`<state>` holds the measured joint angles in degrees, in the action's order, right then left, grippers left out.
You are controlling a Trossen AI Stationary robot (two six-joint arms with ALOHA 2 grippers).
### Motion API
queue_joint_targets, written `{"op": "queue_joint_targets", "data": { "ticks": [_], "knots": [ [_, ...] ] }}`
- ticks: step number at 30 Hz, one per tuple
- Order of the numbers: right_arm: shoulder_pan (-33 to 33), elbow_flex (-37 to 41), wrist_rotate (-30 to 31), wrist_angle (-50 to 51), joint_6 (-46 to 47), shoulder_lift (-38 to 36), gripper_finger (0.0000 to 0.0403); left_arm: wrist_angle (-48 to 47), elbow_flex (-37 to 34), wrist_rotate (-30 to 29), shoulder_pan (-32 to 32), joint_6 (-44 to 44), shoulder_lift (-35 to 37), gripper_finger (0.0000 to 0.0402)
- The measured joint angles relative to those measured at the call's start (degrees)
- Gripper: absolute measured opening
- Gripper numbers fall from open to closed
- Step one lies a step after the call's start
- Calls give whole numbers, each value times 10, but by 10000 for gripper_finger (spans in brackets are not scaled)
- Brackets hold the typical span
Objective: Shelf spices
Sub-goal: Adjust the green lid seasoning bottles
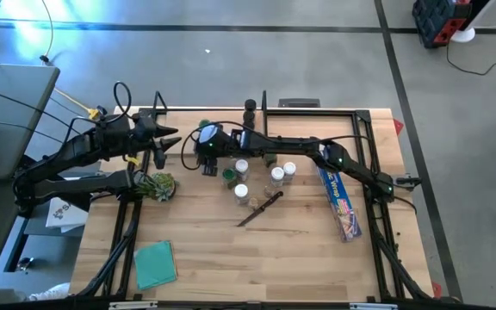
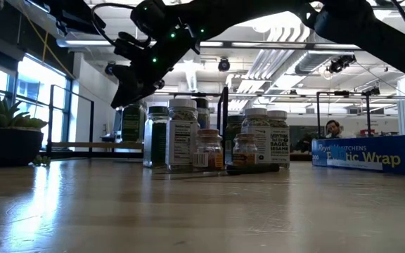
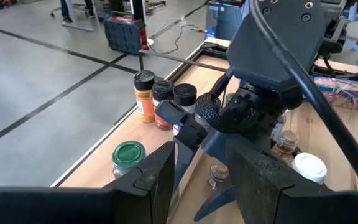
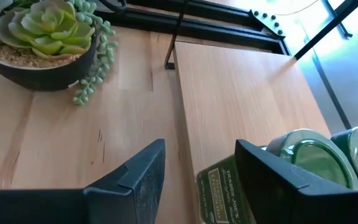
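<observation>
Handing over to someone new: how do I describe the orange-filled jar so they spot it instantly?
Go to the wooden table's far edge, beside the grey floor. Three black-capped jars stand together there. The orange jar is at the end of that group, and it alone has bright orange contents; its neighbours look darker.

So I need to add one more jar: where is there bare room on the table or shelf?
The shelf is bare from its black rod to the green-capped jars. The table is open between the teal cloth and the blue wrap box. Around the knife it is crowded.
</observation>
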<state>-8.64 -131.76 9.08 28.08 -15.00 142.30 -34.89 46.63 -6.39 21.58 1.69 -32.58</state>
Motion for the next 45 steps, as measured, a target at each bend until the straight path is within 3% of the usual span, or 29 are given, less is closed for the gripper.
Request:
{"op": "queue_joint_targets", "data": {
  "ticks": [18, 33, 45],
  "knots": [
    [22, -29, 4, 49, -4, -23, 188, -5, 0, 0, 0, 0, 0, 140],
    [7, 61, 22, 43, 25, -20, 188, 2, 0, 36, 0, 3, 0, 140],
    [-7, 64, 12, 12, 26, -19, 187, 3, 0, 32, 0, 2, 0, 140]
  ]
}}
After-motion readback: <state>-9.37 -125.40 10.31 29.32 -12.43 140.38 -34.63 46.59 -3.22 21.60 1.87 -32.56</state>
